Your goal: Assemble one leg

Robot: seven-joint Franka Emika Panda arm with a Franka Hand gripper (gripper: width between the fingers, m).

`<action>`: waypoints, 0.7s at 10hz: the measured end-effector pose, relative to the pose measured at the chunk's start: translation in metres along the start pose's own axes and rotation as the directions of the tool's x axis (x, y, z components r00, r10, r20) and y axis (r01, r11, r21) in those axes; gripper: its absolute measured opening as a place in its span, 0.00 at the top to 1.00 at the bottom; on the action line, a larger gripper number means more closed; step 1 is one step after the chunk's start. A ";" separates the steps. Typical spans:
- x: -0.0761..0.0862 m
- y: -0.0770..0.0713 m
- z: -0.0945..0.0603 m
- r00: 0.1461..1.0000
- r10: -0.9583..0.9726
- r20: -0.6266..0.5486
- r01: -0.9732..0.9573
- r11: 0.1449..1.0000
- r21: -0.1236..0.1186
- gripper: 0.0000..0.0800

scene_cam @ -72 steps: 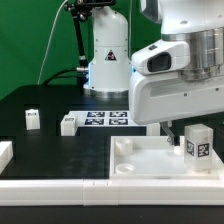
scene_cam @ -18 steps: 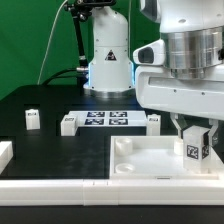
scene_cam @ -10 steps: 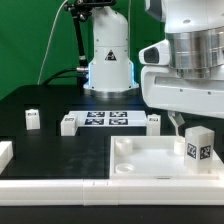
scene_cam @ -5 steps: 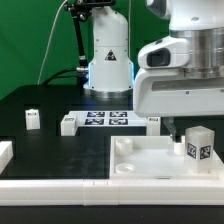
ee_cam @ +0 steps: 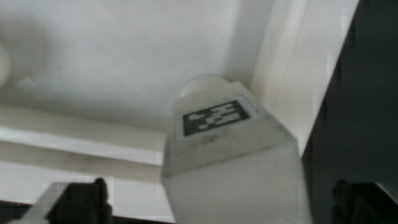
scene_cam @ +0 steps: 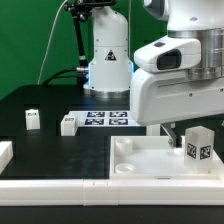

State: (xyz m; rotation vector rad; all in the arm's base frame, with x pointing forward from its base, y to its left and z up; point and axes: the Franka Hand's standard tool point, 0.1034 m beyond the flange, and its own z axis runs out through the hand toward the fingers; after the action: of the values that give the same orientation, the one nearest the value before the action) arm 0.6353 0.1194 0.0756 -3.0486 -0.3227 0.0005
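1. Holding still is what the arm is doing now: the jaws are hanging above and slightly behind the leg, no longer touching it.
2. That leg is standing upright on the large white panel (scene_cam: 150,160), near the corner at the exterior view's right, its tagged face looking toward the exterior camera.
3. Its long axis is running vertically, so it is pointing straight up toward the jaws (ee_cam: 214,205); the wrist view is looking down along it, with the two dark fingertips (ee_cam: 80,198) showing on either side of the block.
4. The jaws are spread wide, holding nothing.
5. Any return to this leg would, I judge, be a straight descent with the fingers passing its two side faces.
6. Other small white blocks are waiting on the black worktop (scene_cam: 50,100): one (scene_cam: 32,119) at the exterior view's left and one (scene_cam: 68,124) just beside the marker board (scene_cam: 106,119).
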 end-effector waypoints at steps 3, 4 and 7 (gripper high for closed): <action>0.000 0.000 0.000 1.000 0.000 0.000 0.000 1.000 0.000 0.64; 0.000 0.000 0.000 1.000 0.000 0.000 0.000 1.000 0.000 0.64; 0.000 0.005 0.000 0.984 0.176 0.001 -0.176 0.984 0.035 0.64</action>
State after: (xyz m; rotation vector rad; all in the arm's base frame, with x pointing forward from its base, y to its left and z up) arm 0.6365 0.1144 0.0754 -3.0300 -0.0509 0.0127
